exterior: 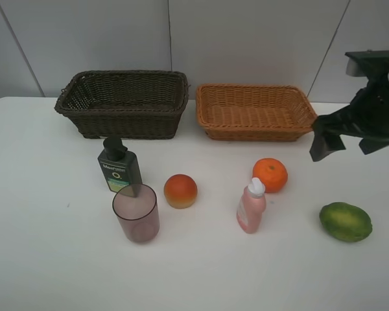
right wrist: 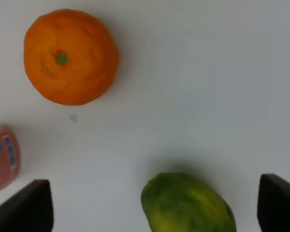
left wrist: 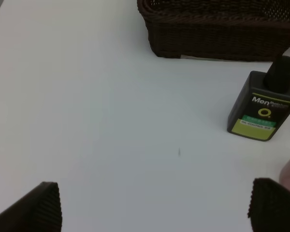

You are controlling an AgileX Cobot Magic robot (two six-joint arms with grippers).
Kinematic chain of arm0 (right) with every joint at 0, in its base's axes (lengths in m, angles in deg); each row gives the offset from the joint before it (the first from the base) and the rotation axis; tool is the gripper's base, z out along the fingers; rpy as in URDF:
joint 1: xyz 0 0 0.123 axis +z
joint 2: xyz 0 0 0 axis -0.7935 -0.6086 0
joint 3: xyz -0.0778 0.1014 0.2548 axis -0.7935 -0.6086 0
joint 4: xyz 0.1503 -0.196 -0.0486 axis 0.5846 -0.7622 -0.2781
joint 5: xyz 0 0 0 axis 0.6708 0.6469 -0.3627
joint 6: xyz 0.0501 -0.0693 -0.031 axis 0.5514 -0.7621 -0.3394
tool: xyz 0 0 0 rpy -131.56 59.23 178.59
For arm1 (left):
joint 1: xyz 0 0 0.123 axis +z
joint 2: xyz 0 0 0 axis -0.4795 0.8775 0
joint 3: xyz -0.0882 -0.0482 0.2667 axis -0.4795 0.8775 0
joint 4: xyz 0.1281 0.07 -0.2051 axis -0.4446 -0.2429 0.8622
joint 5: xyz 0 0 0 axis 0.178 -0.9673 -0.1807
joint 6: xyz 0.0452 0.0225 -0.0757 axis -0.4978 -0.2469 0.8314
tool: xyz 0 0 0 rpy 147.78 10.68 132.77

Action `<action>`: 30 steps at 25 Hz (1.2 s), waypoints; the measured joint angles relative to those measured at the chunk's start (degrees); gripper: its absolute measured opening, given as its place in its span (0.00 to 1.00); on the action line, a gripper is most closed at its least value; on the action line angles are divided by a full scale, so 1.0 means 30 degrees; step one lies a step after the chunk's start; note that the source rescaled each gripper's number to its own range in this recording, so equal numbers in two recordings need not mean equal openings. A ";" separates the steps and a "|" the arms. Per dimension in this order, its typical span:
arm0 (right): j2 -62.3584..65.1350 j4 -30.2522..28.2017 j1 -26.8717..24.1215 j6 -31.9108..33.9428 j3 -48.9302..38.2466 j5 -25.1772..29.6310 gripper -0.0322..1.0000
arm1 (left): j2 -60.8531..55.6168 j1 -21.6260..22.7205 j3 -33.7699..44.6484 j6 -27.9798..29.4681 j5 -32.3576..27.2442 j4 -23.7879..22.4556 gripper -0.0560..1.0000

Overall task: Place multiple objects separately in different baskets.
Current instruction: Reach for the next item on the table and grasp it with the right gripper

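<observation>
Our right gripper (right wrist: 152, 205) hangs released and empty over the green oval fruit (exterior: 345, 221) at the near right. Our left gripper (left wrist: 154, 208) is spread wide too, over the bare table (left wrist: 111, 96) left of the dark green pump bottle (exterior: 119, 170). The tangerine (exterior: 270, 175), red-orange fruit (exterior: 180, 190), pink bottle (exterior: 251, 207) and mauve cup (exterior: 136, 212) stand nearer than the dark brown basket (exterior: 123, 102) and tan basket (exterior: 254, 111).

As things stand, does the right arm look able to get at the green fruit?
Probably yes: the right gripper hangs open over the green fruit, with nothing between them or crowding it.
</observation>
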 joint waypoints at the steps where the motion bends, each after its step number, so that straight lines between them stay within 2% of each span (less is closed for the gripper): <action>1: 0.0000 0.0000 0.0000 -0.0231 0.0000 -0.0140 0.88 | 0.0000 0.0000 0.0000 0.0000 0.0000 0.0000 1.00; 7: 0.0000 0.0000 0.0000 -0.1110 0.0000 -0.0450 0.88 | 0.0000 0.0000 0.0000 0.0000 0.0000 0.0000 1.00; 16: 0.0000 0.0141 0.0000 -0.1312 0.0000 -0.1118 0.88 | 0.0000 0.0000 0.0000 0.0000 0.0000 0.0000 1.00; 18: 0.0000 0.0112 0.0000 -0.2035 0.0000 -0.1118 0.88 | 0.0000 0.0000 0.0000 0.0000 0.0000 0.0000 1.00; 20: 0.0000 0.0015 0.0000 -0.3638 -0.0069 -0.1118 0.88 | 0.0000 0.0000 0.0000 0.0000 0.0000 0.0000 1.00; 27: 0.0000 -0.0006 0.0000 -1.3839 -0.1142 -0.0948 0.88 | 0.0000 0.0000 0.0000 0.0000 0.0000 0.0000 1.00; 30: 0.0000 -0.0027 0.0000 -1.7105 -0.1273 -0.0928 0.88 | 0.0000 0.0000 0.0000 0.0000 0.0000 0.0000 1.00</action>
